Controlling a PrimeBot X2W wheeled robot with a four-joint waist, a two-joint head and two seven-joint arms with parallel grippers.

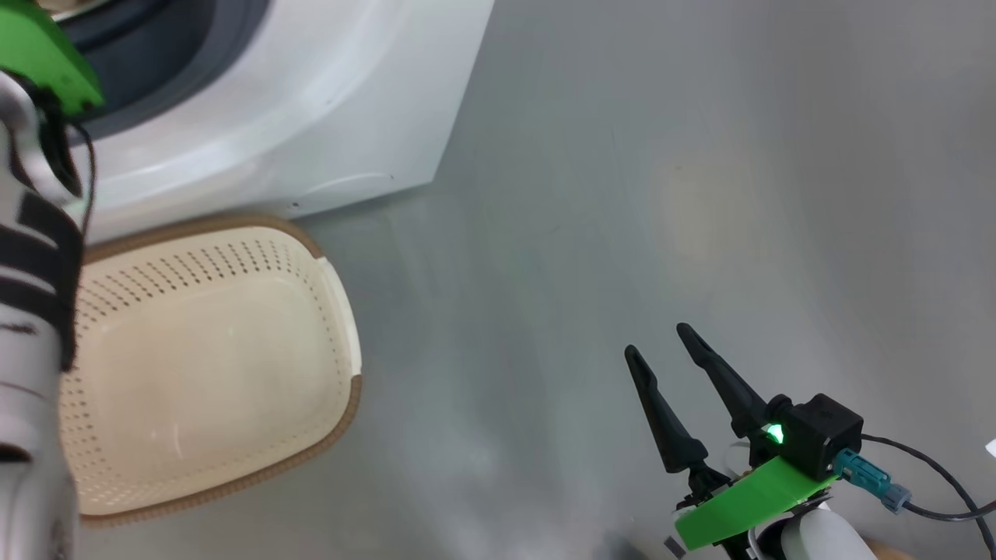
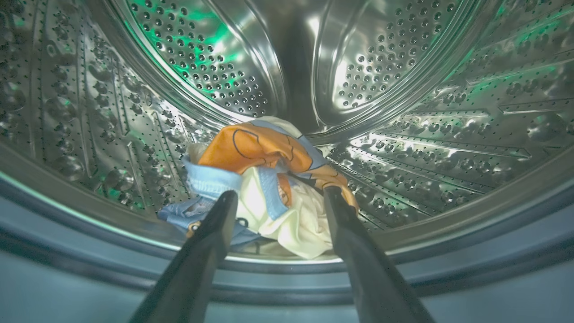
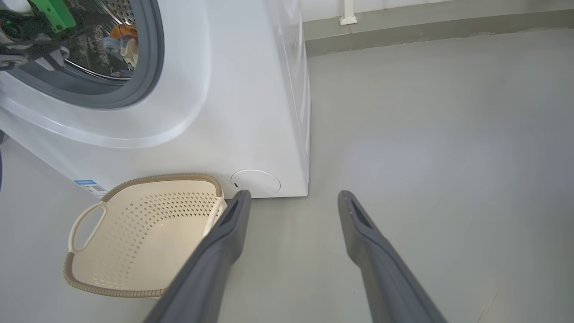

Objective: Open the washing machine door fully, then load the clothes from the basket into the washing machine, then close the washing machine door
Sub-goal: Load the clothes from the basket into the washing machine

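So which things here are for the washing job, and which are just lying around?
For the job: washing machine, clothes in its drum, empty basket, left gripper.
Just there: grey floor, white fitting by the wall, right gripper open over the floor.

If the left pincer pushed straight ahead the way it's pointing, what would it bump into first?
Most likely the clothes, lying in the drum just beyond the left pincer; depth is hard to judge.
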